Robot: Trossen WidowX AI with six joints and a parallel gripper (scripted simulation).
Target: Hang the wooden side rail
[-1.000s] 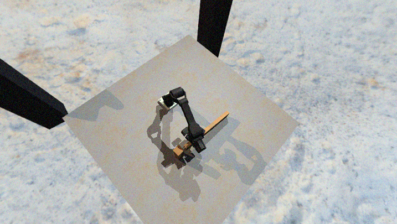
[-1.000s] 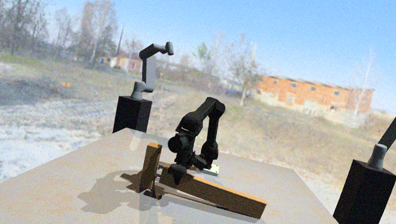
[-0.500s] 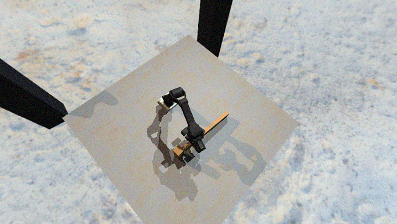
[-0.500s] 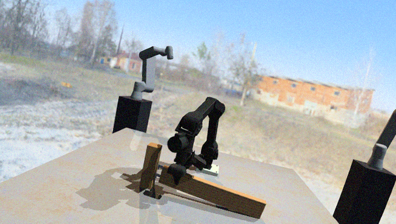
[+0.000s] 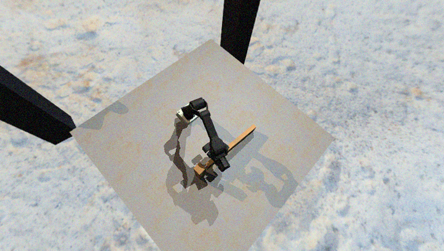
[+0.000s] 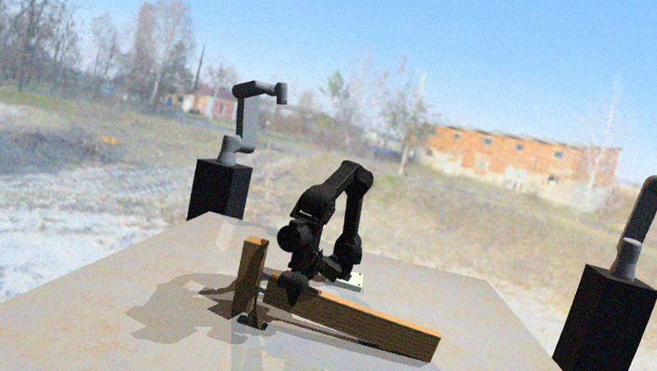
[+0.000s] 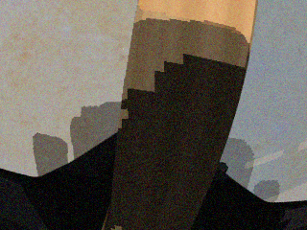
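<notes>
Near table centre: all the work sits here, well apart from every edge.
Table [image 6: 469, 317]: square top; broad bare margins on all sides of the arm; two black stands at separate corners in the top view.
Arm [image 5: 211, 124]: reaches from its base plate [image 5: 185, 115] out over the rail.
Rail [image 6: 364, 323]: tilted; far end rests on the table, near end raised just beside the post.
Post [image 6: 249, 273]: upright; slot side faces the rail end.
Hooks and pins: too small to tell.
Gripper [image 6: 291, 287]: clamped across the rail's raised end, fingers partway closed on the wood; open table beyond it.
</notes>
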